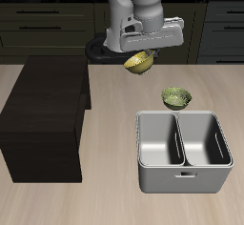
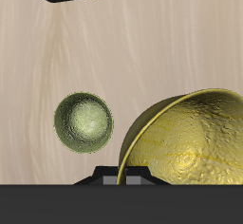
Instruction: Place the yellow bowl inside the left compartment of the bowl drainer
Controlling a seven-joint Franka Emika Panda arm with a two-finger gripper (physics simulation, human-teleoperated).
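Observation:
The yellow bowl (image 1: 139, 63) hangs tilted in the air, held by its rim in my gripper (image 1: 143, 51), above the table behind the bowl drainer. In the wrist view the yellow bowl (image 2: 190, 142) fills much of the frame, its mottled inside turned toward the camera, right against the gripper base. The bowl drainer (image 1: 183, 151) is a grey metal tub with two deep wells, both holding nothing, standing near the table's front edge. The fingertips show on both sides of the bowl's rim.
A greener bowl (image 1: 176, 97) of similar size rests on the table just behind the drainer; it also shows as the greener bowl (image 2: 84, 122) in the wrist view. A dark wooden cabinet (image 1: 46, 114) stands on the table beside the drainer.

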